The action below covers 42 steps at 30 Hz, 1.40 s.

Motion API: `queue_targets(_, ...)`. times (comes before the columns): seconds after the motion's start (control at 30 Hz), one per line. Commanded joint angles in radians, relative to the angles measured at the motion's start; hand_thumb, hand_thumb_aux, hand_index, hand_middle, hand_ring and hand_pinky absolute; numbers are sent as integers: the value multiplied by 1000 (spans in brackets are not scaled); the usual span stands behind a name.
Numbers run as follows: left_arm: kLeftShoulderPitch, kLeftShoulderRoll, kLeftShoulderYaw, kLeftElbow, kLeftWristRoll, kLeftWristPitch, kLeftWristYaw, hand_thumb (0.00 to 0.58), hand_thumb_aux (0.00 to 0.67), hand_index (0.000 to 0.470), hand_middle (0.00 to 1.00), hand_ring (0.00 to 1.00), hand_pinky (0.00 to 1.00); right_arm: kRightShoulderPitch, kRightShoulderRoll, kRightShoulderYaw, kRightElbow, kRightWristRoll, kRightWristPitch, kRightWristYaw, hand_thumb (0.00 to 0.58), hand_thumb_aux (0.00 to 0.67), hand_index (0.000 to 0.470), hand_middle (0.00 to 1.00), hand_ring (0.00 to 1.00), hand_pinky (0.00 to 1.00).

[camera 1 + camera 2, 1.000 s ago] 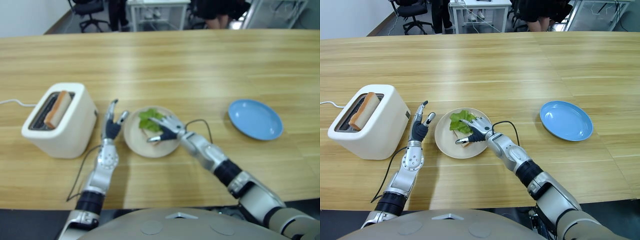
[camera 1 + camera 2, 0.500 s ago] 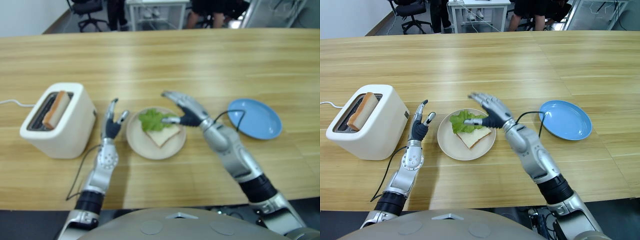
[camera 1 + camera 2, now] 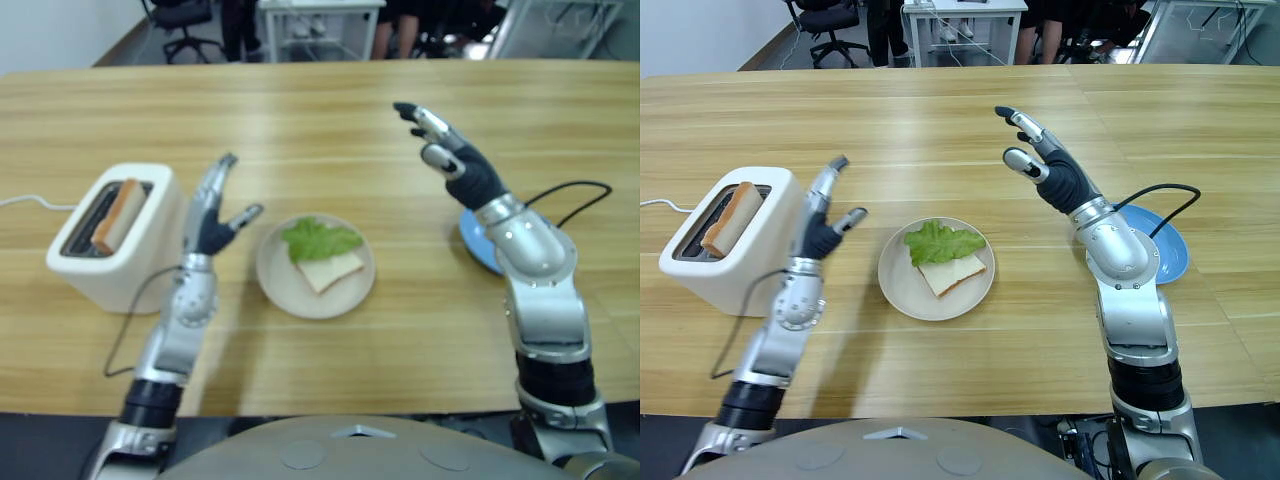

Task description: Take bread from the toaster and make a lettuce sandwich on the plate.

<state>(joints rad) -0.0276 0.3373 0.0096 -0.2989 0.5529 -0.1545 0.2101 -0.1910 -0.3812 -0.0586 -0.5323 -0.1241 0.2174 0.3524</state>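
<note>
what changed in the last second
The right hand came off the lettuce on the tan plate and swung up and to its right; it is now raised and open near the blue plate. The left hand rose slightly beside the toaster. The bread under the lettuce and the slice in the toaster stayed put.

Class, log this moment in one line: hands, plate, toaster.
left hand: open, empty, beside toaster | right hand: open, empty, raised | plate: bread slice, lettuce on it | toaster: second slice inside
</note>
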Motion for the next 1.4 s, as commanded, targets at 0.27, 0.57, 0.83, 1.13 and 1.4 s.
queue_targets(0.27, 74, 468, 416, -143, 339, 235, -327, 0, 0, 0, 0, 0, 0, 106, 56, 28, 203, -42, -101, -112, 0, 0, 0, 0, 0, 0)
queue_targets(0.57, 175, 533, 421, 17, 203, 345, -613, 0, 0, 0, 0, 0, 0, 103, 51, 16, 230, -36, -124, -129, 0, 0, 0, 0, 0, 0)
queue_targets(0.83, 194, 495, 327, 24, 136, 413, -711, 0, 0, 0, 0, 0, 0, 114, 52, 21, 236, -38, -131, -136, 0, 0, 0, 0, 0, 0)
queue_targets(1.13, 213, 499, 291, 35, 112, 433, -727, 0, 0, 0, 0, 0, 0, 126, 56, 36, 240, -60, -131, -149, 0, 0, 0, 0, 0, 0)
queue_targets(1.4, 191, 485, 346, 47, 82, 476, -669, 580, 670, 460, 67, 67, 67, 127, 56, 43, 240, -71, -128, -151, 0, 0, 0, 0, 0, 0)
